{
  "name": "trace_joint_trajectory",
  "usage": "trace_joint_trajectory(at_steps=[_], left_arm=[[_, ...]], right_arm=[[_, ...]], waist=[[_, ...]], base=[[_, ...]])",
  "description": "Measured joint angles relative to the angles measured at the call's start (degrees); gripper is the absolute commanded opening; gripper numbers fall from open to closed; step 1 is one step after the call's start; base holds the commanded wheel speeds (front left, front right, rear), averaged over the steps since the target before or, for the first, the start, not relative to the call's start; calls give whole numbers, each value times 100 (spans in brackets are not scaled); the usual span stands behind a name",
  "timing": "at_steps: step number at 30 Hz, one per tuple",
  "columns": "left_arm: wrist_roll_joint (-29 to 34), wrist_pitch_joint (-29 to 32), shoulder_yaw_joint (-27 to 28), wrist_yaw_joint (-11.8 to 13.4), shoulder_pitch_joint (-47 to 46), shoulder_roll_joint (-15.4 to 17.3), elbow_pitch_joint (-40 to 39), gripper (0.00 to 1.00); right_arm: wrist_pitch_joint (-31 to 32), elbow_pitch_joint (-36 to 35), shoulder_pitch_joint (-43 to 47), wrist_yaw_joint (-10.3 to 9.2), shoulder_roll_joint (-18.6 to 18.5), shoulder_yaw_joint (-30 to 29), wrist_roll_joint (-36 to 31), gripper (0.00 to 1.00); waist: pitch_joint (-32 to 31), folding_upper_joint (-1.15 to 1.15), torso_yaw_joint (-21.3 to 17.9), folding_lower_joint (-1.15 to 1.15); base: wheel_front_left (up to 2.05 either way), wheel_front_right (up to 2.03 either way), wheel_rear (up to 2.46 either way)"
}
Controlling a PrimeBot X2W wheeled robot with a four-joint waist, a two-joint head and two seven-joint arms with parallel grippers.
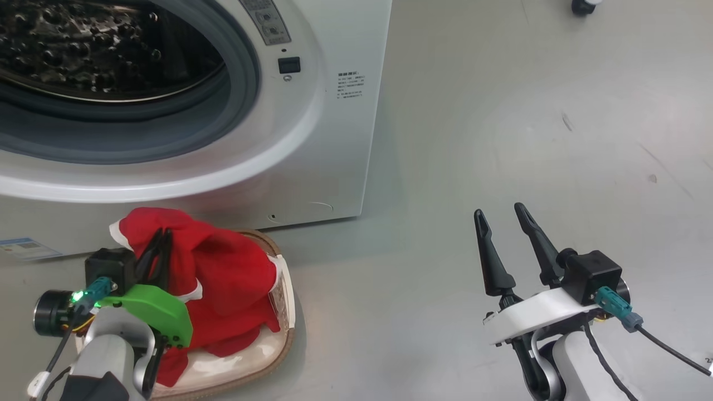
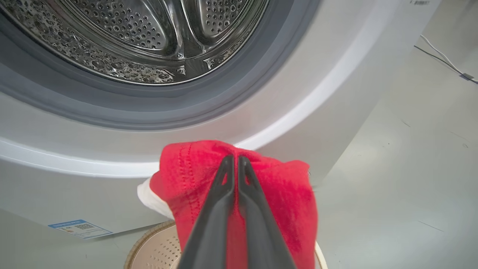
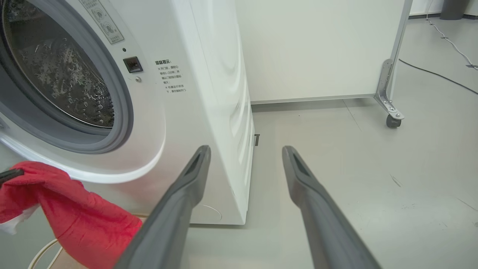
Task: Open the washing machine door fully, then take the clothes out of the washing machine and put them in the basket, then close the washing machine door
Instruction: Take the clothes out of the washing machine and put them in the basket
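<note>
The washing machine (image 1: 334, 139) stands at the upper left, its grey gasket and steel drum (image 1: 83, 50) exposed; the washing machine door is out of view. My left gripper (image 1: 162, 236) is shut on the red clothes (image 1: 228, 278), holding a bunch of the cloth up while the rest drapes into the cream basket (image 1: 287, 312) on the floor before the machine. In the left wrist view the left gripper (image 2: 235, 160) pinches the clothes (image 2: 186, 175) above the basket (image 2: 149, 246). My right gripper (image 1: 499, 211) hangs open and empty over the floor to the right, also seen as the right gripper (image 3: 246, 151).
A blue label (image 1: 25, 248) marks the machine's lower corner. Bare grey floor (image 1: 529, 111) stretches to the machine's right. Behind it stands a white panel (image 3: 317, 48) on a caster (image 3: 391, 120), and a cable (image 3: 440, 76) runs across the floor.
</note>
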Motion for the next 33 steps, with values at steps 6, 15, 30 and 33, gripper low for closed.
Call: trace_joint_trajectory(at_steps=[6, 15, 30, 33], left_arm=[[7, 123, -56, 0, -15, 5, 146, 0], [-153, 294, 52, 0, -239, -22, 544, 0], [-49, 349, 144, 141, -553, 243, 1365, 0], [-49, 345, 198, 192, -621, 270, 1538, 0]], right_arm=[[0, -79, -114, -1, 0, -7, 8, 100], [0, -162, -275, -4, 0, -23, 8, 100], [0, -186, -493, -12, 0, -20, -113, 100], [0, -187, -498, -13, 1, -54, -143, 100]], waist=[[255, 0, -95, 0], [644, 0, -184, 0], [1236, 0, -332, 0], [1320, 0, -358, 0]], base=[[0, 0, 0], [0, 0, 0], [0, 0, 0], [0, 0, 0]])
